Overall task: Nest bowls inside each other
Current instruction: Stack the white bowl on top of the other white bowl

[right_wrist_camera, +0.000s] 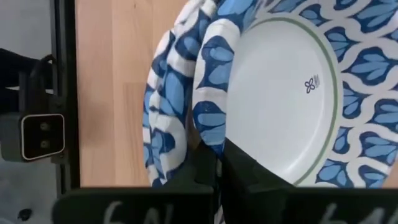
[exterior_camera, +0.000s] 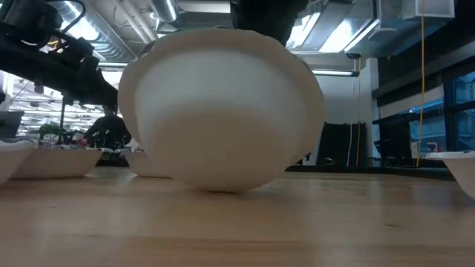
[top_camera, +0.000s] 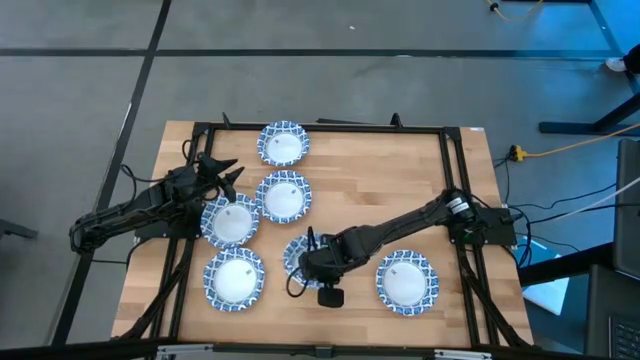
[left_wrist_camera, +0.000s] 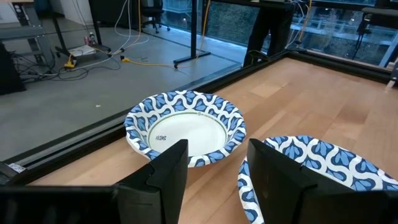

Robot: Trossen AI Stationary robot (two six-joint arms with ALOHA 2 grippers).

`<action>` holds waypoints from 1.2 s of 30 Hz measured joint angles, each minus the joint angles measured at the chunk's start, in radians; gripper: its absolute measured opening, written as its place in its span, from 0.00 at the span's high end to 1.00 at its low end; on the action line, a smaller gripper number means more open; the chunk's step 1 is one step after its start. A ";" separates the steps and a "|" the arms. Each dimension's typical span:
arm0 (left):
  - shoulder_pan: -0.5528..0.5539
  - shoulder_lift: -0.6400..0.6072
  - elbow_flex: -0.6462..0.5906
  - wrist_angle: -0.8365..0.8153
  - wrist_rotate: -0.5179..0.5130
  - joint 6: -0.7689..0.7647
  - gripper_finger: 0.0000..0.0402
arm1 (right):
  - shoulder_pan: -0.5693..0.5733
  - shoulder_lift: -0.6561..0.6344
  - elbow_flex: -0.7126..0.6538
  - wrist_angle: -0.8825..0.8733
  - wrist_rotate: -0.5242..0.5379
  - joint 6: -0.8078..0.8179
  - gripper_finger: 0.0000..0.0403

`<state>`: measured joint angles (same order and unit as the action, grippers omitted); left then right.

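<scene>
Several blue-and-white patterned bowls sit upright on the wooden table. In the high view there are bowls at the far side (top_camera: 283, 143), mid-table (top_camera: 284, 195), left (top_camera: 231, 220), near left (top_camera: 235, 278) and near right (top_camera: 407, 281). My right gripper (top_camera: 308, 262) is shut on a bowl (top_camera: 296, 248) near the table's middle, which lies in a second bowl (right_wrist_camera: 163, 112). In the low view this stack (exterior_camera: 223, 111) fills the picture. My left gripper (top_camera: 230, 172) is open and hovers by the left bowls, touching nothing. My right gripper pinches the upper bowl's patterned rim (right_wrist_camera: 208, 140) between its two fingers (right_wrist_camera: 249, 171), one finger on the white inside and one outside. The bowl sits tilted in the lower bowl, which is tilted up with it.
A black frame rail (top_camera: 450, 180) runs around the table's edges. Bare wood lies on the far right of the table (top_camera: 390, 180). Ahead of the left gripper (left_wrist_camera: 214, 180) stand one bowl (left_wrist_camera: 186, 127) and a second one (left_wrist_camera: 317, 168) close beside the fingers.
</scene>
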<state>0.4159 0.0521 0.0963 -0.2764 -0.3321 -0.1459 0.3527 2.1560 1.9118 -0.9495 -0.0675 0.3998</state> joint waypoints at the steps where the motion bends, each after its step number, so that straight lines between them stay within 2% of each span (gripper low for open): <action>1: 0.000 0.000 0.000 0.000 0.000 0.000 0.60 | 0.000 0.003 0.000 -0.011 0.011 0.003 0.99; 8: 0.000 0.000 0.000 0.000 0.000 0.000 0.60 | -0.003 0.010 0.000 -0.166 0.123 0.017 0.99; 14: 0.000 0.000 0.000 0.000 0.000 -0.002 0.60 | -0.021 0.010 -0.017 -0.205 0.198 0.018 0.99; 23: 0.000 0.000 0.000 0.000 0.000 -0.003 0.60 | -0.056 0.009 -0.136 -0.204 0.210 0.054 0.99; 36: 0.000 0.000 0.000 0.000 0.000 0.000 0.60 | -0.055 0.009 -0.146 -0.132 0.188 0.060 0.80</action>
<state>0.4160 0.0524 0.0960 -0.2764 -0.3321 -0.1463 0.2976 2.1647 1.7660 -1.0819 0.1204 0.4600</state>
